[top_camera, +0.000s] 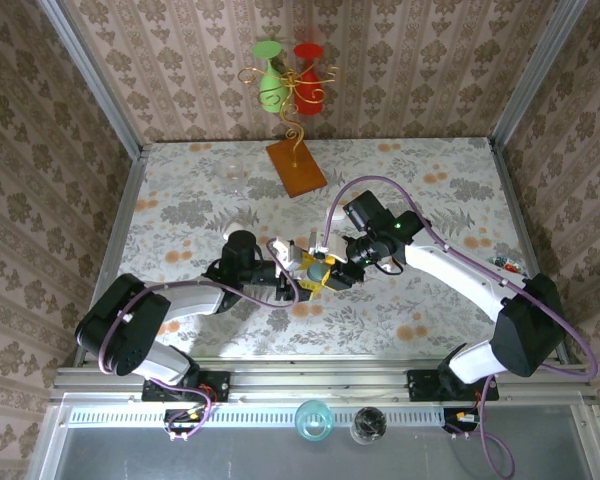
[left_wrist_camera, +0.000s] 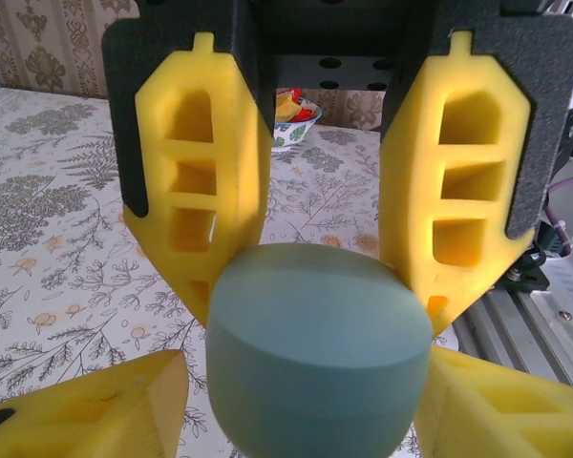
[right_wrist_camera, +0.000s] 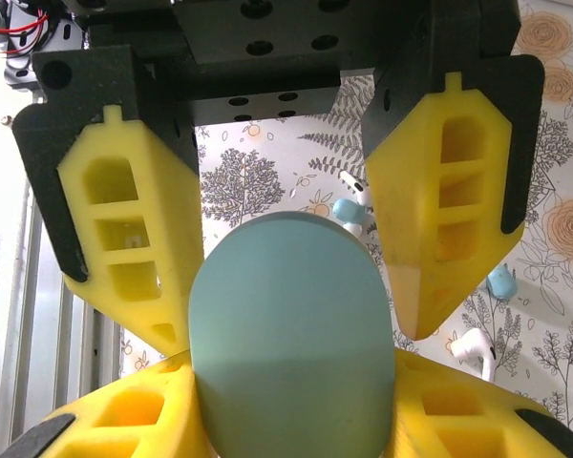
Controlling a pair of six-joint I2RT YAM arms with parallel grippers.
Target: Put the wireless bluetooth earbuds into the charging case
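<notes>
Light-blue charging case is clamped in the right end effector. The left end effector flanks it, contact unclear. Earbuds lie on the table. Steady the case squarely before opening it.

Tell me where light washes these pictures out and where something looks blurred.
Top external view: the pale rail at the near edge glares white. Left wrist view: the light-blue case looks soft. Right wrist view: the upper left corner is burnt out, the case's lower half is shaded, the earbuds are fairly sharp.
</notes>
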